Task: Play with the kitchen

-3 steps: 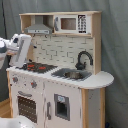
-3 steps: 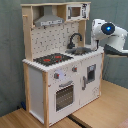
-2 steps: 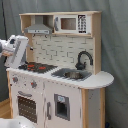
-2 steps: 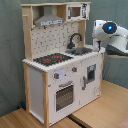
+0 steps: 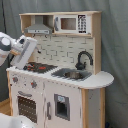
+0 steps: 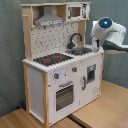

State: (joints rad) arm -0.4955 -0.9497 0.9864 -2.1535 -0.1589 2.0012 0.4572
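- we're seeing the kitchen (image 5: 57, 75) filling frame centre in both exterior views; hob (image 6: 52, 59) beside sink (image 6: 82, 50)
- arm (image 5: 17, 50) hovering at the first exterior view's left edge; the gripper is open

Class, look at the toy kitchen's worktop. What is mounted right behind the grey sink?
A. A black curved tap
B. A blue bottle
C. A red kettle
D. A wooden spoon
A: in both exterior views a black curved tap arches over the grey sink on the kitchen, beside the black-red hob.
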